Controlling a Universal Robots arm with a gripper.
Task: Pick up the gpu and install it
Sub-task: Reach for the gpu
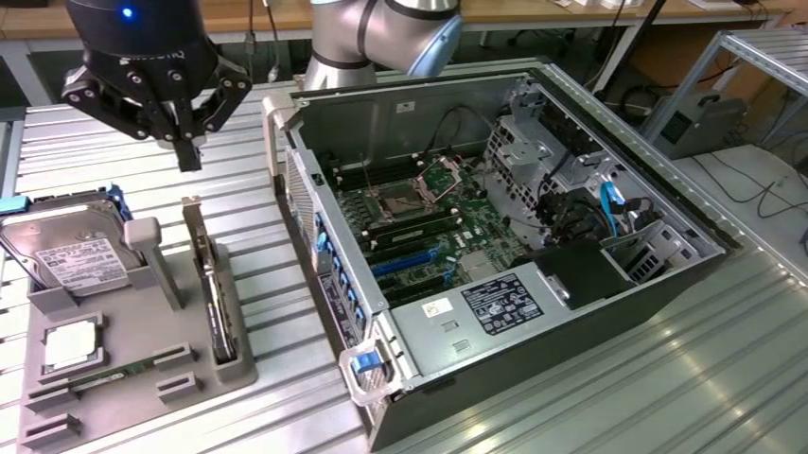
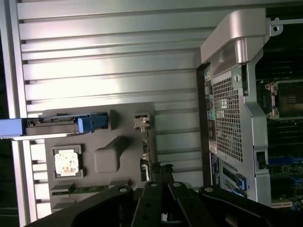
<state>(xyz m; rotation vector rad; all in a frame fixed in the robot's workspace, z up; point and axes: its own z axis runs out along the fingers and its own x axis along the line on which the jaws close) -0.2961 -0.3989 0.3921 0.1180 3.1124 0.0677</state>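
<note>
The gpu stands on its long edge in a slot of the grey parts holder, its silver bracket end toward the back. In the wrist view the gpu appears edge-on, just beyond the fingertips. My gripper hangs above the gpu's bracket end, clear of it, with the fingers shut together and nothing between them. In the wrist view the gripper also shows closed black fingers. The open computer case lies to the exterior view's right of the holder, its motherboard exposed.
The holder also carries a silver hard drive, a processor chip and a green memory stick. The case's side wall rises close beside the holder. Everything rests on a ribbed metal table.
</note>
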